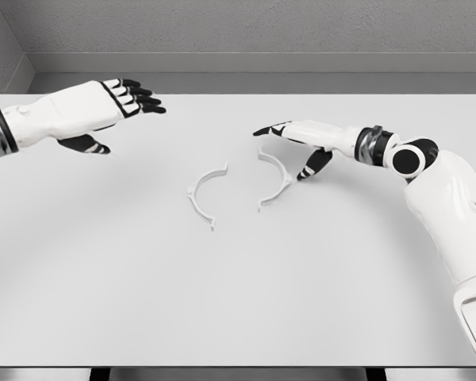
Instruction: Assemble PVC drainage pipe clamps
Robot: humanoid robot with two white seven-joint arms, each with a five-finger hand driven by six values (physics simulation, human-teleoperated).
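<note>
Two white half-ring clamp pieces lie flat on the table, their open sides facing each other with a gap between. The left clamp half point(203, 193) curves like a "(" and the right clamp half point(275, 179) like a ")". My right hand point(289, 141) hovers just above and to the right of the right half, fingers spread, thumb pointing down near its outer edge, holding nothing. My left hand point(115, 107) floats at the far left of the table, well away from both pieces, fingers extended and empty.
A white table point(238, 302) fills the view, with a grey wall behind its far edge. My right forearm point(452, 206) runs along the right side.
</note>
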